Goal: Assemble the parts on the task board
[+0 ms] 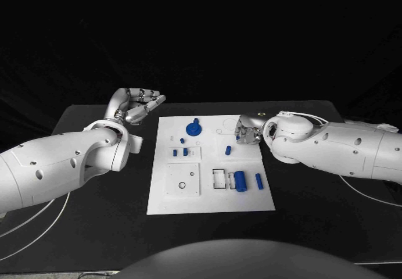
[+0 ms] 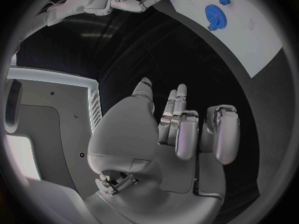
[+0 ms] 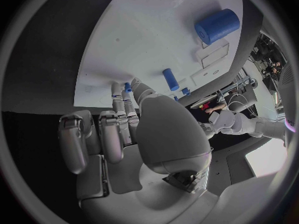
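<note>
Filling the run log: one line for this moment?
left hand: open, off board | right hand: over task board, hold unclear | blue gear: on board

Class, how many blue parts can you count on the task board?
7: gear at the far end, tiny piece nearer, two pieces left of centre, peg mid-board, cylinder and slim bar near-right. The right robot hand may hide others.

A black table [image 1: 109, 226] with a matte top lies under both hands. Its far edge runs just beyond the left hand [image 1: 138, 103] and a little further behind the right hand [image 1: 248, 130]. Past that edge, behind both hands, everything is an unbroken black backdrop [image 1: 218, 40]. Soft, even light falls on the tabletop around the hands.
</note>
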